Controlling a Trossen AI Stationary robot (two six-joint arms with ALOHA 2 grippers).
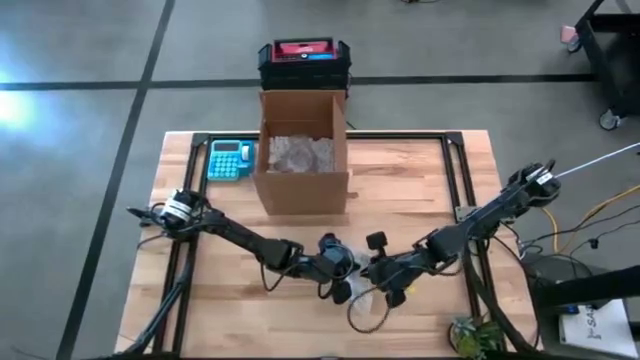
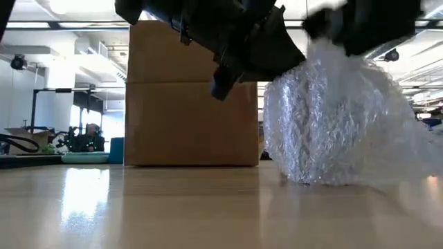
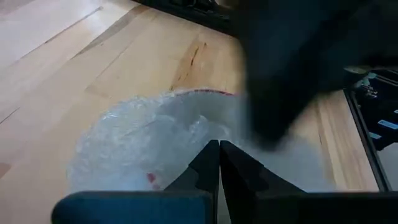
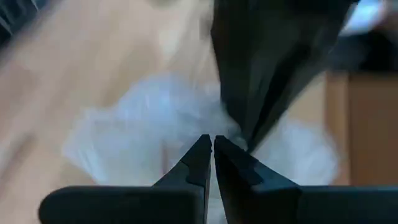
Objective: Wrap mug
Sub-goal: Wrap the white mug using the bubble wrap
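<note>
Bubble wrap (image 2: 332,124) lies bunched on the desk (image 1: 420,190) before the box (image 1: 302,150) — light, soft, slippery; the mug inside is fragile. Left gripper (image 3: 219,155) and right gripper (image 4: 212,149) have fingers closed, pinching film — grip loose edges

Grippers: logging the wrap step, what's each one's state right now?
Left tool: closed on the clear bubble wrap bundle.
Right tool: closed, fingertips at the same bundle; an actual grip can't be confirmed.

no readable text, labels, brands, numbers or signs on anything except a partly readable white sign at the bottom right of the high view
</note>
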